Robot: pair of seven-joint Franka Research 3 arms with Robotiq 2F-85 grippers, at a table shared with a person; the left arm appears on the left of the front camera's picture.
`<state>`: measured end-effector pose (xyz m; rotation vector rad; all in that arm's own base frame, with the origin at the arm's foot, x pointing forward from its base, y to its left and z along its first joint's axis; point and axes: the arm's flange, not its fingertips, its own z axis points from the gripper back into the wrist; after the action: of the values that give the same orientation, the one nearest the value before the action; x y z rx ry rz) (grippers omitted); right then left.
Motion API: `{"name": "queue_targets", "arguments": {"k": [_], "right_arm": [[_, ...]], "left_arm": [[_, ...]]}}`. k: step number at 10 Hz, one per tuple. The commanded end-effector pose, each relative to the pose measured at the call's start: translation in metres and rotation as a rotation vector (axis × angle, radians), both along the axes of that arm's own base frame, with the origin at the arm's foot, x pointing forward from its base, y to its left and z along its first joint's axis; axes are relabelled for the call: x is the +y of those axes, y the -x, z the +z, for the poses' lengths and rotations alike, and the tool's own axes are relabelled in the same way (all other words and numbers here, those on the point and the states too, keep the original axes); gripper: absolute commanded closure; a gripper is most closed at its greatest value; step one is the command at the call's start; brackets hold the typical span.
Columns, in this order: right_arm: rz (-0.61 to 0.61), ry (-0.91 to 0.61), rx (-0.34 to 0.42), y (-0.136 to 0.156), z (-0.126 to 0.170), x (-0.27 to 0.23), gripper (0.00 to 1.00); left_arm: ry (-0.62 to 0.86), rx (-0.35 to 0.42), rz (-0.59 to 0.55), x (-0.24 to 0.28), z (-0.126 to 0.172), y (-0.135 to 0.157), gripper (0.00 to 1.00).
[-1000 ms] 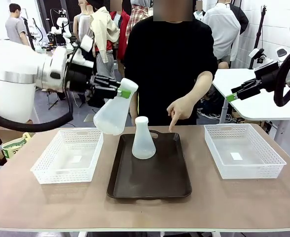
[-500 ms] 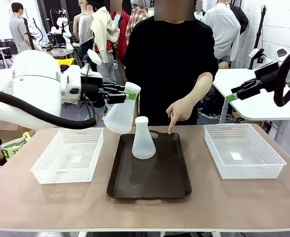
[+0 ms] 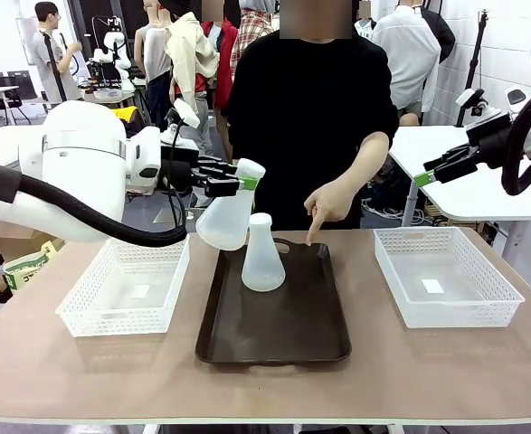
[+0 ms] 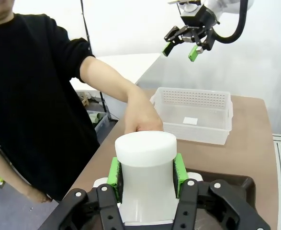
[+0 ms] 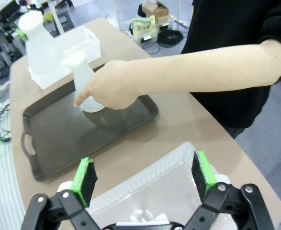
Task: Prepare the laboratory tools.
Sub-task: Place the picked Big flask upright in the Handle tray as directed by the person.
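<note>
Flask [image 3: 229, 210] carried in the left claw [image 3: 239, 182], now nearly over the tray.

In the last second the left arm has brought this flask from above the left basket [image 3: 126, 285] toward the middle. It hangs tilted, pinched at the neck, just beside the second flask [image 3: 262, 255], which stands upright at the far end of the dark tray [image 3: 274, 330]. I judge the next step is to set it down there, and there is not much room beside the standing one. The person's hand [image 3: 327, 205] points down at the tray's far edge. The left wrist view shows what the front hides: both green pads [image 4: 114, 171] press the neck under its rim. The right wrist view shows the right claw [image 5: 145, 175] spread wide and empty above the right basket [image 5: 169, 184].
</note>
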<state>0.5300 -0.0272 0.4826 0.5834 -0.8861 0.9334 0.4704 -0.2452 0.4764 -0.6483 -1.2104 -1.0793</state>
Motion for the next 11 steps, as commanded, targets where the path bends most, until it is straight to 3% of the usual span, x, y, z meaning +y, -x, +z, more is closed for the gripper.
{"name": "queue_targets", "arguments": {"k": [1, 2, 3, 6, 7, 9, 11], "right_arm": [[-0.006, 0.012, 0.014, 0.001, 0.000, 0.000, 0.00], [-0.006, 0.012, 0.014, 0.001, 0.000, 0.000, 0.00], [-0.006, 0.012, 0.014, 0.001, 0.000, 0.000, 0.00], [-0.006, 0.012, 0.014, 0.001, 0.000, 0.000, 0.00], [-0.006, 0.012, 0.014, 0.001, 0.000, 0.000, 0.00], [-0.006, 0.012, 0.014, 0.001, 0.000, 0.000, 0.00], [-0.006, 0.012, 0.014, 0.001, 0.000, 0.000, 0.00]], "left_arm": [[0.002, 0.001, 0.005, -0.001, -0.002, -0.002, 1.00], [0.010, 0.085, -0.013, -0.001, -0.019, -0.007, 1.00], [0.036, 0.101, -0.072, -0.004, -0.037, -0.003, 1.00], [0.125, 0.046, -0.114, 0.010, -0.047, 0.013, 1.00], [0.185, 0.024, -0.175, 0.013, -0.049, 0.014, 1.00], [0.338, 0.079, -0.297, 0.014, -0.073, 0.008, 1.00], [0.384, 0.050, -0.404, 0.000, -0.106, 0.004, 1.00]]}}
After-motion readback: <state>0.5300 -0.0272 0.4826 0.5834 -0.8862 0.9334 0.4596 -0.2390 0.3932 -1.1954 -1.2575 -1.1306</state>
